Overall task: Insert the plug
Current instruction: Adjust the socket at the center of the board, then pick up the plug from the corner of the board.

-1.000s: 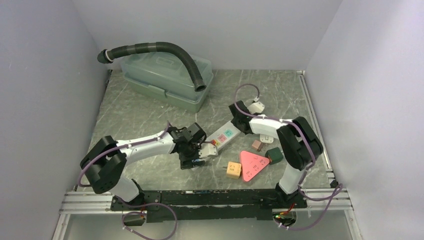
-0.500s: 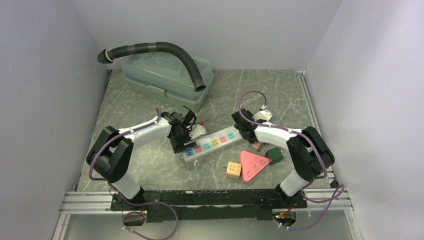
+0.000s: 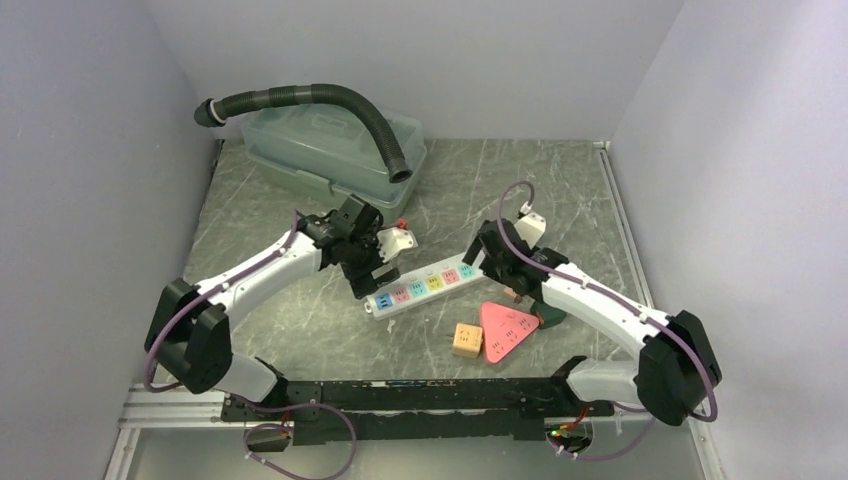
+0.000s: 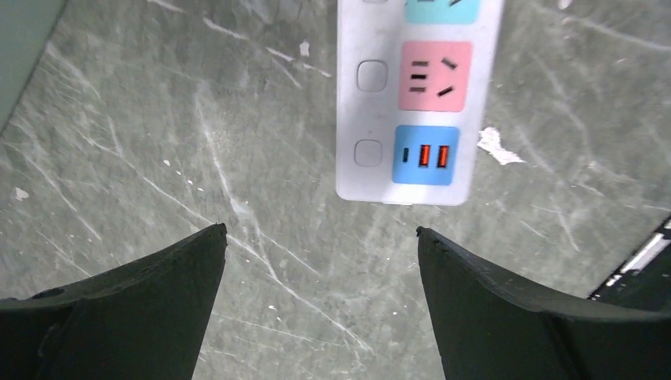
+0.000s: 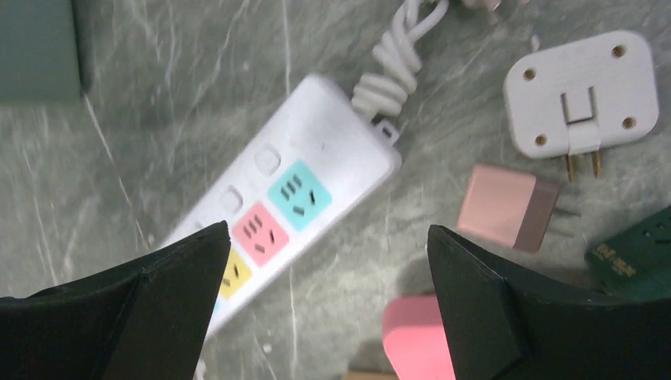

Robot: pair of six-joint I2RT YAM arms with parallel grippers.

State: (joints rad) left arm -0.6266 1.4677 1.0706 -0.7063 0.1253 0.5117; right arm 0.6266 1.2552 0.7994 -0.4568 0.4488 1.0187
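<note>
The white power strip with coloured sockets lies slanted on the table between my two grippers. Its blue USB end shows just beyond my open left gripper, which holds nothing. My right gripper is open too and hovers over the strip's cord end, near the teal and pink sockets. A white plug with folded prongs lies right of the coiled cord. A pink plug lies below it. The white piece at my left gripper is part of the gripper.
A pink triangular socket block, an orange cube adapter and a dark green adapter lie near the front right. A grey-green lidded box with a black ribbed hose stands at the back left.
Both grippers have opened wider and let go of the power strip. The strip has swung to the left and now lies flat. Both arms have drawn back from it.
</note>
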